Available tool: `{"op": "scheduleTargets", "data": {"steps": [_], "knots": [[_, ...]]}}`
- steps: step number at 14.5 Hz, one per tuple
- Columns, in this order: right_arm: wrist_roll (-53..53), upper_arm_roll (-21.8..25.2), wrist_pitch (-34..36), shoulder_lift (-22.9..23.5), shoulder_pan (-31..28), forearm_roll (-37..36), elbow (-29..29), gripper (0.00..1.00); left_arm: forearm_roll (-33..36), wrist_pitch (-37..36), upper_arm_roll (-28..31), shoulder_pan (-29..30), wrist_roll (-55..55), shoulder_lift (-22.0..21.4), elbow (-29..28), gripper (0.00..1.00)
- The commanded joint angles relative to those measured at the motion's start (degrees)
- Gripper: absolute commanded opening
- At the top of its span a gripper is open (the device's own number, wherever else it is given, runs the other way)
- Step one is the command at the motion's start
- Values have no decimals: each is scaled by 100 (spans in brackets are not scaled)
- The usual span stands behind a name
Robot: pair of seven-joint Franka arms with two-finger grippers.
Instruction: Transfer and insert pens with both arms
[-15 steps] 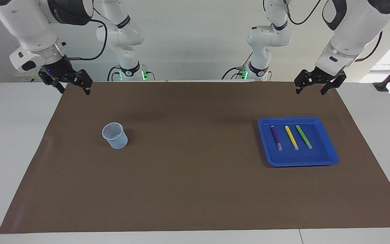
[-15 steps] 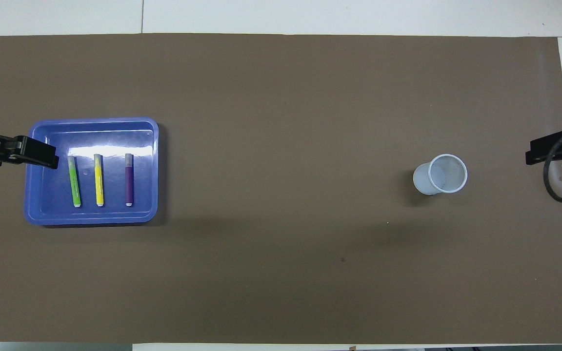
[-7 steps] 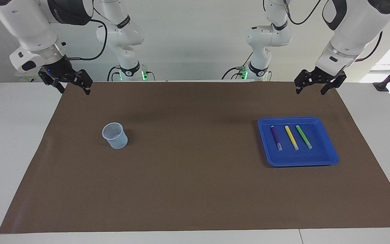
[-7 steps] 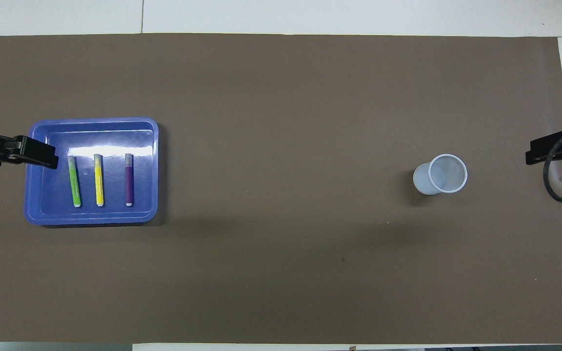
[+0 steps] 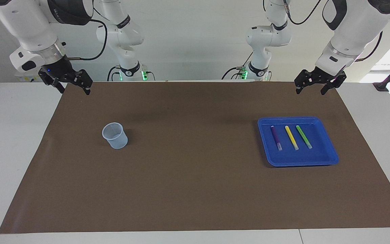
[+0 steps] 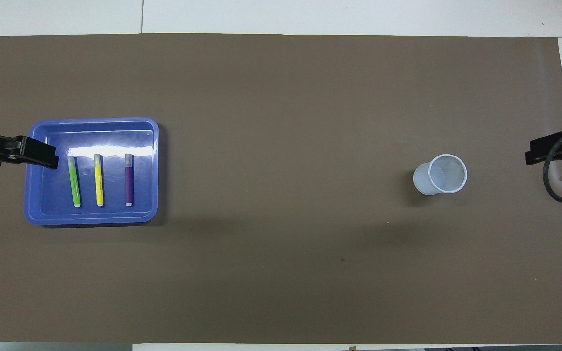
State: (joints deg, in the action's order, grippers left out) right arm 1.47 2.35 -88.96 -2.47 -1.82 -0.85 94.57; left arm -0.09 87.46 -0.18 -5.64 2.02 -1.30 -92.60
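Observation:
Three pens lie side by side in a blue tray (image 5: 300,163) toward the left arm's end of the table: purple (image 5: 276,138), yellow (image 5: 291,137) and green (image 5: 303,137), pale ends pointing away from the robots. My left gripper (image 5: 310,90) hangs open and empty in the air over the tray's outer edge. My right gripper (image 5: 74,90) hangs open and empty over the mat's edge at the right arm's end. In the overhead view the green pen (image 6: 73,181) lies closest to the left gripper's fingers (image 6: 32,157).
A translucent plastic cup (image 5: 114,135) stands upright on the brown mat (image 5: 188,176) toward the right arm's end. The green-lit bases of my two white arms stand at the table's edge. White table (image 5: 12,142) borders the mat.

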Motion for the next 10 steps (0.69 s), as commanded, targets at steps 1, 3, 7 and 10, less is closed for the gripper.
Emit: {"op": "scheduleTargets", "data": {"steps": [1, 3, 7, 10], "knots": [[-121, 2, 1, -34, -38, 76, 44, 100, -79, -1, 9, -24, -44, -11, 14, 100], [-121, 2, 1, -34, -38, 76, 44, 100, -79, 51, 9, 19, -18, -37, -91, 100], [-121, 2, 1, -34, -38, 76, 44, 100, -70, 69, 9, 20, 17, -133, -240, 100], [-121, 2, 1, -34, -38, 76, 44, 100, -70, 104, 26, 37, -35, -317, -599, 100]]}}
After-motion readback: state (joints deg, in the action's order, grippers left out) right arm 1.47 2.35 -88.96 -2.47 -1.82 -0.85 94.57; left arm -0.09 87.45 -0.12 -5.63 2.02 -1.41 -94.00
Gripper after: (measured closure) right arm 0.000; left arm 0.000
